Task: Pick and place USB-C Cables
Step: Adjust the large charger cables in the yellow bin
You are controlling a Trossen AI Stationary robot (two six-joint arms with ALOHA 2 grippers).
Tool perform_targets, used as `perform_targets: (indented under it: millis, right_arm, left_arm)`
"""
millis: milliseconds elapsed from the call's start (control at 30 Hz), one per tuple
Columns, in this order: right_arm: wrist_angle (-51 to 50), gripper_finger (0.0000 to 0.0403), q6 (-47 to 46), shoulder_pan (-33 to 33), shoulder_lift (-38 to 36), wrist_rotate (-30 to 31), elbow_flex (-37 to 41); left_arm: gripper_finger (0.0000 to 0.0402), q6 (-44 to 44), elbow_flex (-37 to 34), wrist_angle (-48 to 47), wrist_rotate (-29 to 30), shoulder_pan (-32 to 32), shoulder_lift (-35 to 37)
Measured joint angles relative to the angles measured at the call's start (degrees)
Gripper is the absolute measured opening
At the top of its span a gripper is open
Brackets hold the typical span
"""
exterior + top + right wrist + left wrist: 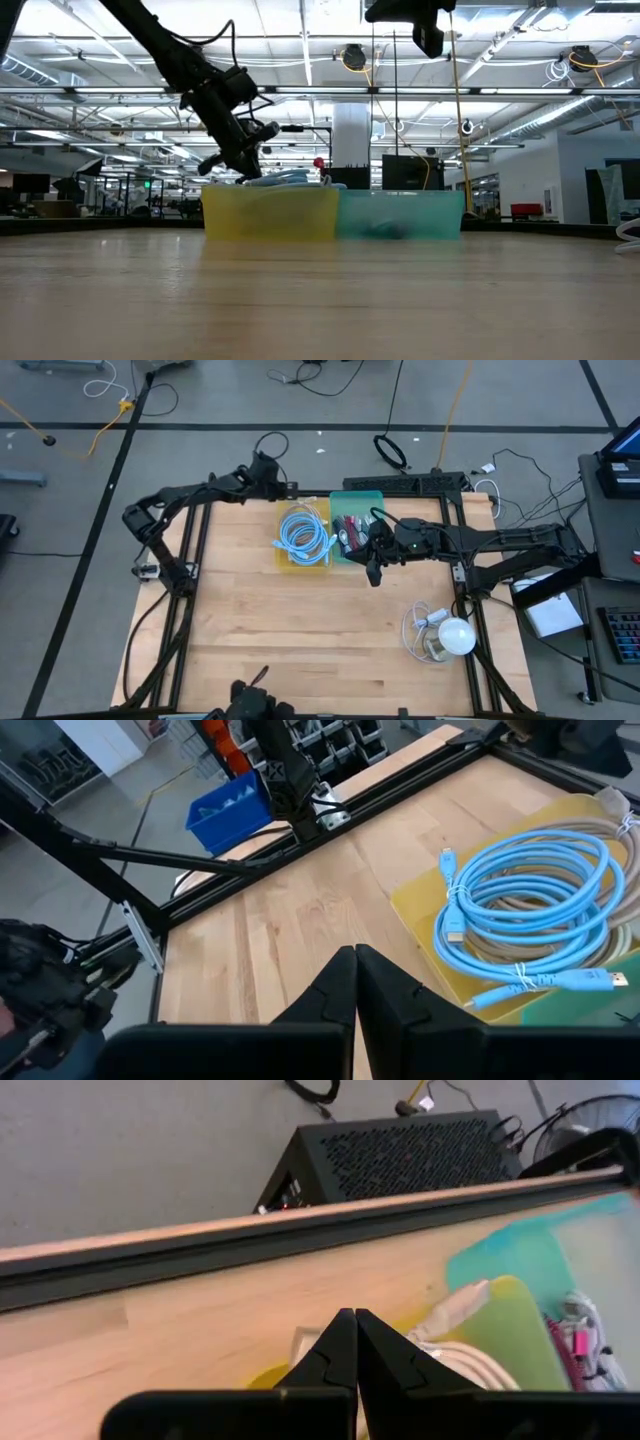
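From above, the yellow bin (304,540) and teal bin (352,520) sit side by side at the far middle of the table (300,650). A light blue cable (305,535) lies coiled in the yellow bin; maroon and purple cables (349,532) lie in the teal one. The left gripper (290,491) sits at the far edge just beyond the yellow bin. The right gripper (374,572) hangs just near of the teal bin. A white bulb cord (445,632) rests near the right edge.

Low view: the yellow bin (270,212) and teal bin (400,214) touch, coils peeking over the yellow rim. The left gripper (218,165) hovers by the yellow bin; the right one (430,40) is high above the teal.

Left wrist: fingers (340,1355) pressed together, holding nothing, with beige cable (460,1298) beyond.

Right wrist: fingers (340,982) together, empty; the light blue cable (530,910) lies over beige coils (590,935).
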State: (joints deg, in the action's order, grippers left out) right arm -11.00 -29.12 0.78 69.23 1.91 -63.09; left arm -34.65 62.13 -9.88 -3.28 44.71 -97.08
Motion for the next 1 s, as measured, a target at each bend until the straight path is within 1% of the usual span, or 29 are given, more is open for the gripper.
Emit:
perform_targets:
  millis: [233, 600, 1000]
  right_arm:
    - [-0.89, 0.0, -0.22, 0.0, 0.0, 1.07, 0.0]
    - [-1.16, 0.0, -0.2, 0.0, 0.0, 1.27, 0.0]
    - [-1.29, 0.0, -0.05, 0.0, 0.0, 1.25, 0.0]
  left_arm:
    - [0.0, 0.76, 0.0, -0.05, -1.3, -0.71, -1.29]
    - [0.0, 1.92, 0.0, -2.72, -1.23, -2.19, -1.25]
    - [0.0, 2.69, 0.0, -4.14, 0.62, -3.08, -1.25]
